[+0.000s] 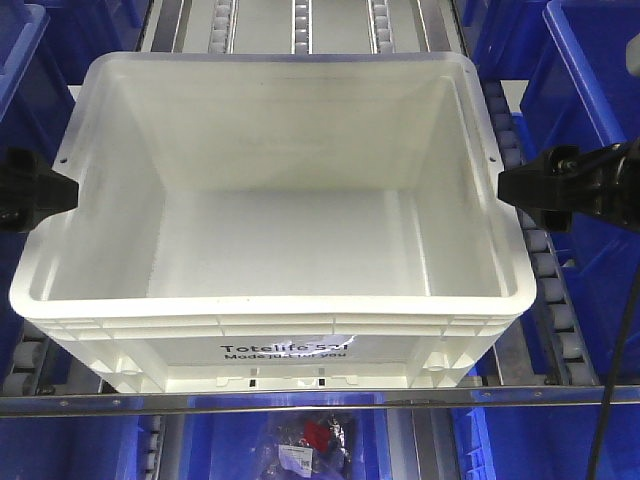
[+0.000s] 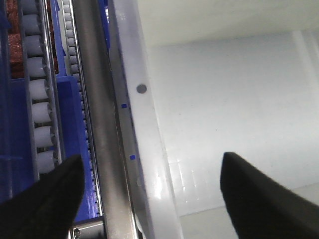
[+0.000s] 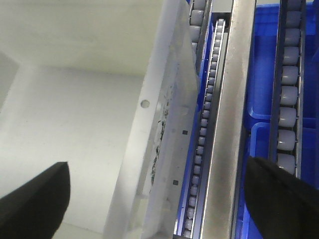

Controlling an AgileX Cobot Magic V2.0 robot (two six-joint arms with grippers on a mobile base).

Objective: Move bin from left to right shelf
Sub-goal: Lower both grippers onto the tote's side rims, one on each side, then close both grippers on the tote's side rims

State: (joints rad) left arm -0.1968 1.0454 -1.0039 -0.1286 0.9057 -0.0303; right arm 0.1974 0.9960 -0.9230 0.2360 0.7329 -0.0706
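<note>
Nearest the camera ran one steel front rail [image 1: 300, 402], and just behind it sat the bin [image 1: 270, 305], its printed side [image 1: 285, 350] facing outward. It was the only white bin in view. It was empty and rested on the shelf's rollers, not yet lifted as far as I could judge.

The bin lay directly between the two arms, and its longer side seemed to run across from one to the other. The left gripper [image 2: 149, 157] was spread wide, with one black finger [image 2: 45, 199] outside the left rim over the rollers and the other over the bin's inside. The right gripper [image 3: 157, 162] was even wider and straddled the right rim in the same way. Whether any finger touched the plastic could not be told. Neither arm was nearer, since each had its own rim between its fingers, so the coming move looked like a pinch on both rims together.

Behind the bin, three roller tracks [image 1: 300, 25] ran back. At least four blue bins [image 1: 590, 90] showed in part around the edges.
</note>
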